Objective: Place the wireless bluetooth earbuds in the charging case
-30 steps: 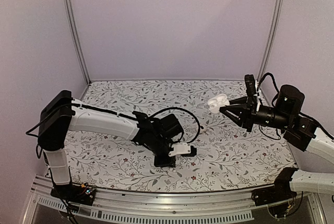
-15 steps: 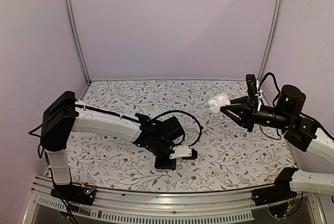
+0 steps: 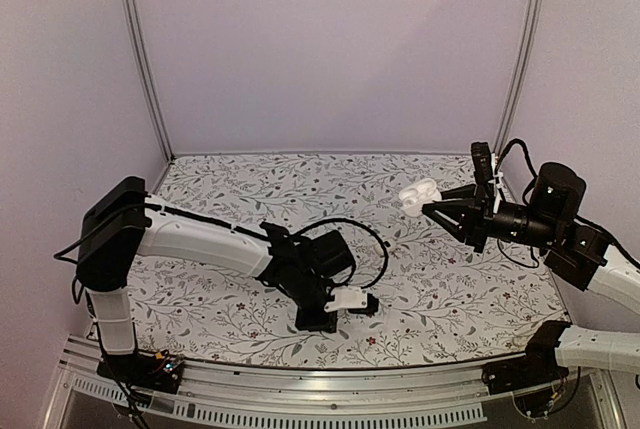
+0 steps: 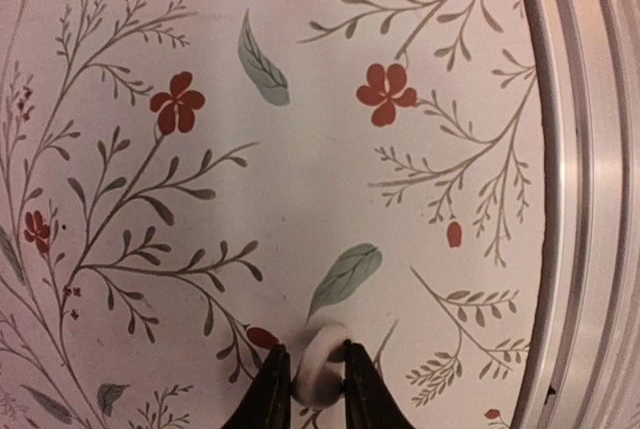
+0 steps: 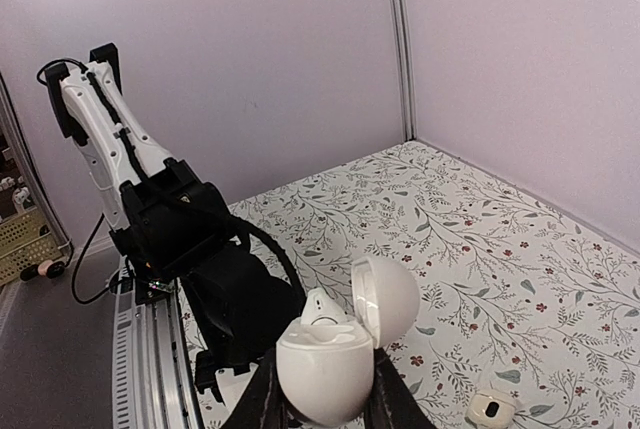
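Near the floral tabletop's [image 4: 300, 149] front edge, the left jaws pinch a glossy white earbud [image 4: 322, 377]. Aloft, the right jaws clamp the rounded white charging case [image 5: 325, 374], lid open, another earbud [image 5: 320, 311] inside.

A lab test booth: plain lilac walls [image 3: 330, 49]; aluminium frame posts [image 3: 142, 49]; floral-covered table [image 3: 250, 174].

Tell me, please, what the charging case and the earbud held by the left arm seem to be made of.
Charging case: likely white plastic, smooth and slightly glossy, judging by soft highlights on its rounded shell. Earbud: probably similar smooth white plastic; too little shows to be sure.
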`<control>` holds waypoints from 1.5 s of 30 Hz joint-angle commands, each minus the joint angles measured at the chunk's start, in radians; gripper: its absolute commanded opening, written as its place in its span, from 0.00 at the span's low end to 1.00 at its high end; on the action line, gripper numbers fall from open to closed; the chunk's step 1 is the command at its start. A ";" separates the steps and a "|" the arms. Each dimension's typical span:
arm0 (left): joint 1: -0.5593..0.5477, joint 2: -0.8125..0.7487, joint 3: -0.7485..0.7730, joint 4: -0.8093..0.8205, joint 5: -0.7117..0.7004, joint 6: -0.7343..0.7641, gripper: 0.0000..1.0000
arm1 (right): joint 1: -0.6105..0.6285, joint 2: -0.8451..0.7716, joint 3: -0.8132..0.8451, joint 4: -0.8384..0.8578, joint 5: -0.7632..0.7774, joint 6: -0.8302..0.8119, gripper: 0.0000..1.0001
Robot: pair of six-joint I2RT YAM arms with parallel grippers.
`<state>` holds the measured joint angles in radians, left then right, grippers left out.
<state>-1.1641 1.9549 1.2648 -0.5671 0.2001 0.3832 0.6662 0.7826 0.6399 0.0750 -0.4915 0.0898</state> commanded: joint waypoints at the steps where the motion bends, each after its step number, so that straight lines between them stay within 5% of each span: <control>1: -0.010 -0.010 -0.015 -0.030 0.002 0.003 0.16 | -0.005 -0.003 -0.011 0.016 0.002 0.004 0.00; 9: -0.003 -0.080 -0.031 -0.021 -0.010 -0.015 0.00 | -0.005 0.003 -0.011 0.017 -0.002 0.004 0.00; 19: 0.042 -0.387 -0.211 0.295 -0.004 -0.129 0.00 | -0.005 0.016 -0.016 0.030 -0.032 -0.001 0.00; 26: 0.032 -0.614 -0.228 0.481 0.020 -0.130 0.00 | -0.005 0.086 -0.011 0.077 -0.204 -0.018 0.00; 45: -0.084 -0.472 0.011 0.552 -0.050 -0.202 0.00 | 0.110 0.144 0.019 0.095 -0.273 -0.130 0.00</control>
<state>-1.2297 1.4647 1.2545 -0.0410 0.1600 0.2043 0.7689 0.9310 0.6399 0.1368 -0.7479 -0.0048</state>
